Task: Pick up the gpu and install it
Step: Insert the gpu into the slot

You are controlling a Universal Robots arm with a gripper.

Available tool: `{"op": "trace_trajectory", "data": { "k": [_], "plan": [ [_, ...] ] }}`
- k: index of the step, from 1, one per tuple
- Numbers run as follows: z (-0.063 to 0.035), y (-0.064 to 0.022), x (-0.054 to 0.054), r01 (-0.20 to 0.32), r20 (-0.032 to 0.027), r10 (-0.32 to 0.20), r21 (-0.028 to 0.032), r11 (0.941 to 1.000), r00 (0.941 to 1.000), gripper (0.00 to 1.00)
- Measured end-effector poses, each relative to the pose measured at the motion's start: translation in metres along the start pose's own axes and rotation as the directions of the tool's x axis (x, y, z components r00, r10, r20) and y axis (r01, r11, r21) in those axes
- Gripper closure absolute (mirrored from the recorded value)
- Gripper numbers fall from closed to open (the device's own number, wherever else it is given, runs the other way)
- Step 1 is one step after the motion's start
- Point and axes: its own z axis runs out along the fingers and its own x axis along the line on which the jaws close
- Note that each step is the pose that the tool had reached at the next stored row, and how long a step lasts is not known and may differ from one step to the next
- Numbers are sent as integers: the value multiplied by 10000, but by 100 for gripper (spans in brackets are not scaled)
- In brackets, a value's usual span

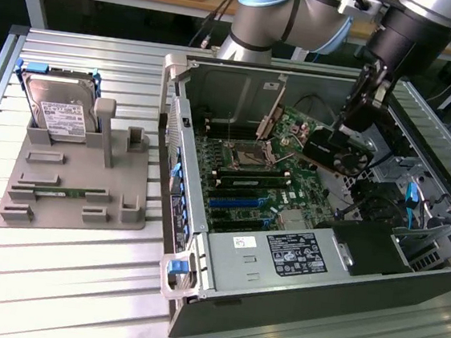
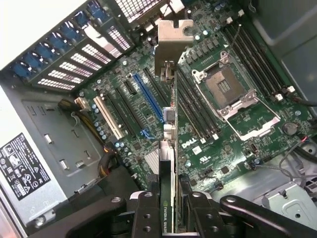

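Claw [image 2: 172, 213] clamped on the gpu [image 2: 170, 144], card held edge-on above the motherboard [image 2: 233, 119] inside the open case [image 1: 196, 214], kept apart from the case walls, long axis run away from the claw, metal bracket [image 2: 172, 39] pointed toward the rear slot covers [image 2: 74, 74]

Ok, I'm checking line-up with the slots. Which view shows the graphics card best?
The wrist view: the graphics card runs edge-on from the claw, over the motherboard slots. In the exterior view the graphics card shows its black face, held above the motherboard.
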Motion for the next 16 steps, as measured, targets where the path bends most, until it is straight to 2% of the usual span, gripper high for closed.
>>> {"op": "trace_trajectory", "data": {
  "k": [3, 5, 8, 10, 12, 14, 15, 16],
  "plan": [
    [0, 0, 0, 574, -17, -574, 93, 9983, 9984, 74],
    [1, 0, 0, 1052, -36, -1052, 168, 9943, 9944, 74],
    [1, 0, 0, 1539, -58, -1538, 244, 9878, 9881, 74],
    [2, 0, 0, 1729, -67, -1728, 274, 9845, 9849, 74],
    [2, 0, 0, 2144, -90, -2142, 339, 9762, 9767, 74],
    [3, 0, 0, 2612, -120, -2609, 411, 9644, 9653, 74],
    [3, 0, -1, 2904, -140, -2901, 456, 9558, 9569, 74],
    [3, -1, -1, 3296, -163, -3292, 513, 9427, 9441, 74]
  ]
}}
